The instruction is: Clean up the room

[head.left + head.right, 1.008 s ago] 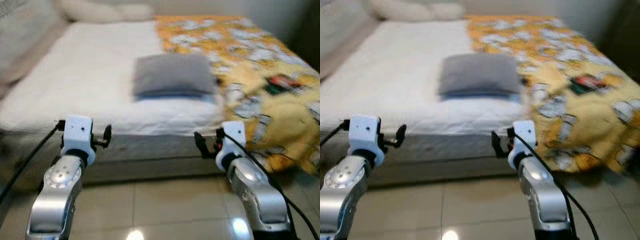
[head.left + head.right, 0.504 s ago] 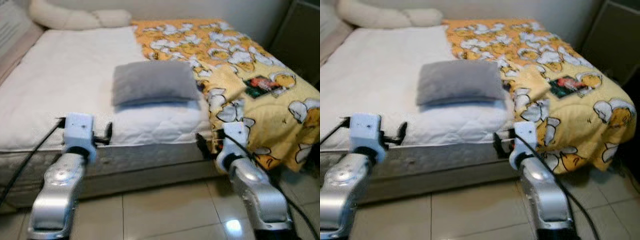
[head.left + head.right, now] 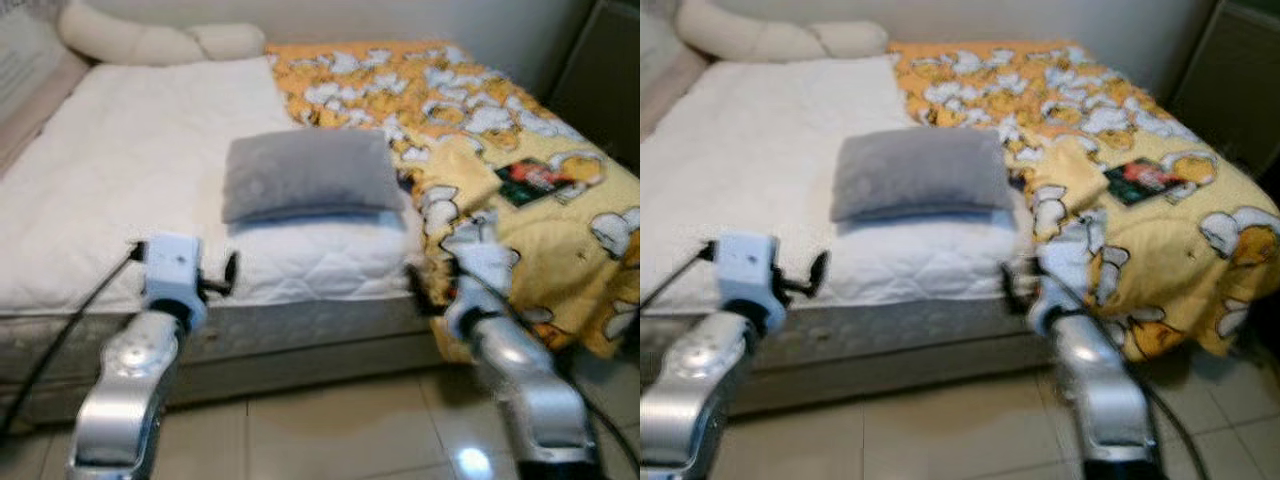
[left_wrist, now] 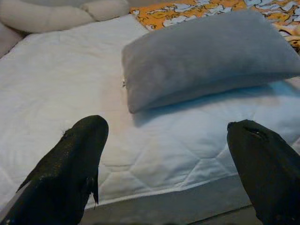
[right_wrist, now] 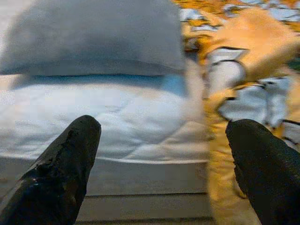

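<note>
Grey pillow (image 3: 308, 172) lies flat on the white quilted mattress (image 3: 130, 170), ahead of and between your two grippers, touching neither. Yellow patterned blanket (image 3: 500, 170) covers the bed's right half, just beyond your right gripper (image 5: 164, 154), with a dark booklet (image 3: 540, 178) lying on it. Left gripper (image 4: 164, 154) hovers at the mattress edge, fingers (image 4: 70, 164) spread wide, empty. Right gripper's likewise wide apart, empty. Cream bolster (image 3: 150, 40) sits at the far end.

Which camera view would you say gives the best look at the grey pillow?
The left wrist view: the grey pillow is large, sharp and nearly whole. The right wrist view shows it blurred and cropped; both eye views show it whole but smaller and softer.
</note>
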Robot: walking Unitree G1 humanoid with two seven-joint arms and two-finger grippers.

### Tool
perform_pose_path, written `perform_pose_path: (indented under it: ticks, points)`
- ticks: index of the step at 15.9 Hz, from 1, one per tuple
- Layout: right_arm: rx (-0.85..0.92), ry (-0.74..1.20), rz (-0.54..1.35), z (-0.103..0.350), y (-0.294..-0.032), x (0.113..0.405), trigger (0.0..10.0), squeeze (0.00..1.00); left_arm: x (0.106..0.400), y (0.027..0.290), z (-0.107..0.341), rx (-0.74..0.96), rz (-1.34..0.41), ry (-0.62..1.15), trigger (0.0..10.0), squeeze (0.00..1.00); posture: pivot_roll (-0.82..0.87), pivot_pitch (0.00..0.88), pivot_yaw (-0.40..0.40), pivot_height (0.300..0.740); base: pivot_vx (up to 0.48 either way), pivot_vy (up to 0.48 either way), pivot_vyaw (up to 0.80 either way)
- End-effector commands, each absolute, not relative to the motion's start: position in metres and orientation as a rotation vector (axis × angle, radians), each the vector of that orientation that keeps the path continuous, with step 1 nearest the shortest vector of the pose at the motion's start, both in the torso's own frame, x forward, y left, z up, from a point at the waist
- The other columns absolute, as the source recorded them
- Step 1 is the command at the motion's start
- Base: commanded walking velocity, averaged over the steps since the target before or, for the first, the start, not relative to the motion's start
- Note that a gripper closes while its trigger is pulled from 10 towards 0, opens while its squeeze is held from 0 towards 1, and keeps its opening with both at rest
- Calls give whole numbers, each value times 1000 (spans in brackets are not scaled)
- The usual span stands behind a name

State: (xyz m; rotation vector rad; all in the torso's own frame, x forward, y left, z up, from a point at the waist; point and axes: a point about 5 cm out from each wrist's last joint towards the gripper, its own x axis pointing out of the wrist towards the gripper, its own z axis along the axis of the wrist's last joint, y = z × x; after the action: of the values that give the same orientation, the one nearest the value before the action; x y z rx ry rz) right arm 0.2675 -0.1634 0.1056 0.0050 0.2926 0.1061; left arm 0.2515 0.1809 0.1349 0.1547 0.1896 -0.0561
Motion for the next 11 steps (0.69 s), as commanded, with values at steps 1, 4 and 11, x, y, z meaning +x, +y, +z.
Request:
perform_pose_path:
  ticks: [1, 4, 11]
  points:
    - [21, 223, 139, 118, -154, 273, 10000, 0, 249, 193, 132, 155, -11, 183, 10000, 0, -91, 0, -13, 740, 289, 0, 0]
    - [17, 201, 159, 120, -153, 272, 10000, 0, 248, 198, 130, 149, 14, 165, 10000, 0, -92, 0, -13, 740, 302, 0, 0]
    - [4, 201, 155, 117, -155, 272, 10000, 0, 248, 196, 129, 159, -1, 159, 10000, 0, -95, 0, -12, 740, 317, 0, 0]
